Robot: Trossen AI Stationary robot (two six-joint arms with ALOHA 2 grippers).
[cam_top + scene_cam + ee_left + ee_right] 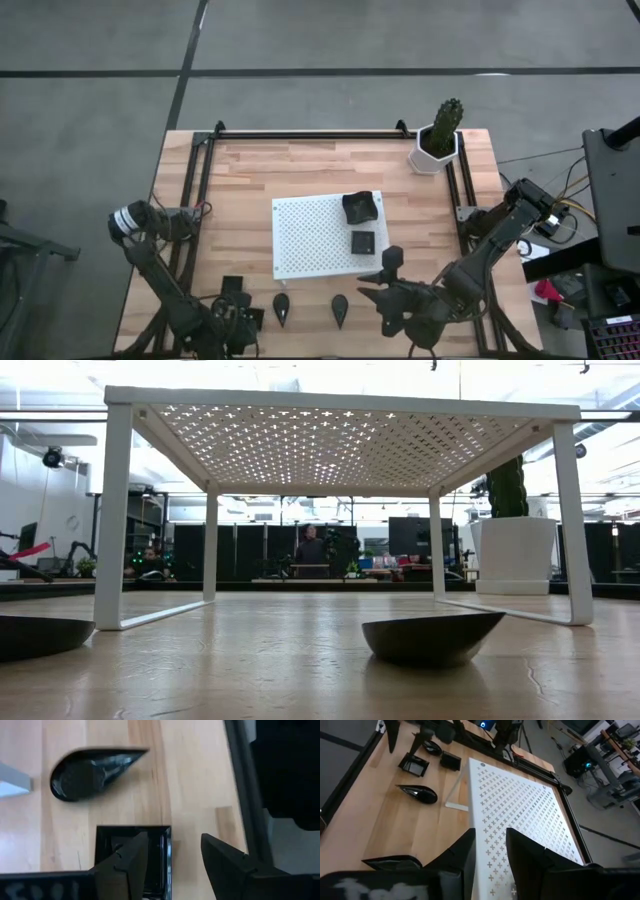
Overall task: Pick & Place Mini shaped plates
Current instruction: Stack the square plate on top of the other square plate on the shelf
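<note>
Two small black dishes sit on the white perforated board: a bigger square one and a smaller square one. Two teardrop dishes lie on the wood near the near edge, and both show in the low view. A square dish lies to their left. My left gripper is open low over another square dish, with that dish's side rim between its fingers. My right gripper is open, empty and hovers over the board's near right corner. My left gripper comes from above with one finger over the inside of the square dish and the other outside its side rim. The dish rests flat on the table. I cannot tell whether either finger touches it.
A white hexagonal pot with a cactus stands at the far right corner. The board stands on thin legs above the table. A black frame rail runs along the table's sides. Bare wood lies left of and behind the board.
</note>
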